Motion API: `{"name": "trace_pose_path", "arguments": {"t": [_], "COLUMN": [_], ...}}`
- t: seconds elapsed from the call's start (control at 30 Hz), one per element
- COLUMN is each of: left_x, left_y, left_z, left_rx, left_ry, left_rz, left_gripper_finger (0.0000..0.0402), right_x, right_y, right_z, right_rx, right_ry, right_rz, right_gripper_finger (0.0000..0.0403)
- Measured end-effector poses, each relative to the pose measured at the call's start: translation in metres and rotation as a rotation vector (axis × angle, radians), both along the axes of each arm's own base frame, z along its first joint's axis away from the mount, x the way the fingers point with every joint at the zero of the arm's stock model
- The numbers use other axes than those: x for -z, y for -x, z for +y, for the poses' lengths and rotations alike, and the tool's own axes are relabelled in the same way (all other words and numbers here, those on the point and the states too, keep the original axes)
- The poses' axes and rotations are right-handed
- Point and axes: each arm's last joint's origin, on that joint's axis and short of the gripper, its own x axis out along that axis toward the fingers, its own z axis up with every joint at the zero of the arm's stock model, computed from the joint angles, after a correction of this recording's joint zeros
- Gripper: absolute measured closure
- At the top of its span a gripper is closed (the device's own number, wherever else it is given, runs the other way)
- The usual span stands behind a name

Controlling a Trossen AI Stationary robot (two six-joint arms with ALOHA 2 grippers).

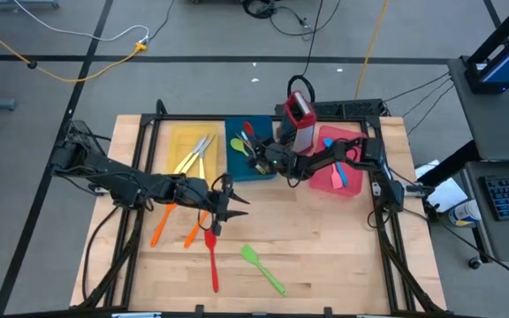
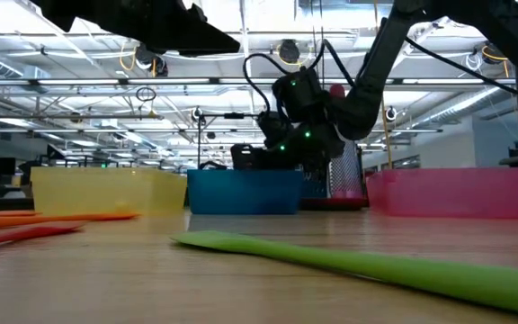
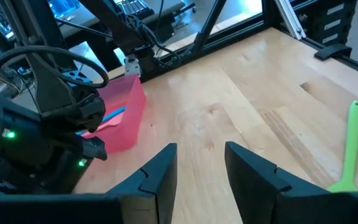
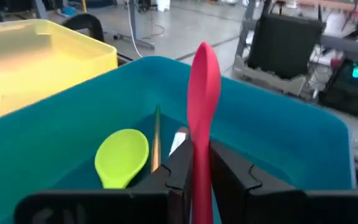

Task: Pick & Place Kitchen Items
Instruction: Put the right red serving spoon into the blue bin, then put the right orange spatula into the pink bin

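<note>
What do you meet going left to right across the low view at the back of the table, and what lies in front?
Yellow tray → blue tray → pink tray. The right gripper hangs over the blue tray. In front: orange utensils at left, green spatula toward the right.

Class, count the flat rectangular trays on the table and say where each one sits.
3, in a row at the table's far side: yellow tray on the left, blue tray in the middle, pink tray on the right. None seems hidden.

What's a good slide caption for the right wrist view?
Right gripper holds a slim red silicone utensil over the blue plastic tray.
</note>
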Motion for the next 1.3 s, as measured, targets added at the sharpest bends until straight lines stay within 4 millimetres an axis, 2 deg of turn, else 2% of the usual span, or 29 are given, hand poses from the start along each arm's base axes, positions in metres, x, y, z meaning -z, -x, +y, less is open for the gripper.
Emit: {"name": "trace_pose_path", "arguments": {"t": [0.27,0.5,0.73,0.97,1.3], "left_x": [0.001,0.002,0.002,0.003,0.027], "left_y": [0.001,0.001,0.003,0.005,0.017], "left_z": [-0.001,-0.003,-0.011,-0.017,-0.015], "left_rx": [-0.036,-0.065,-0.035,-0.019,-0.179], "left_ry": [0.107,0.213,0.216,0.220,0.378], "left_rz": [0.027,0.046,0.048,0.062,0.349], "left_gripper_finger": [0.0261,0.0261,0.0261,0.0261,0.0261], "right_x": [0.000,0.001,0.001,-0.001,-0.014], "right_y": [0.002,0.003,0.003,0.003,-0.004], "right_z": [-0.007,-0.008,-0.008,-0.007,0.006], "right_rx": [0.044,0.095,0.099,0.090,0.022], "right_ry": [-0.055,-0.121,-0.113,-0.099,-0.005], "right_rz": [-0.067,-0.154,-0.151,-0.157,-0.178], "right_gripper_finger": [0.0358,0.0320,0.0286,0.0285,0.0287]}}
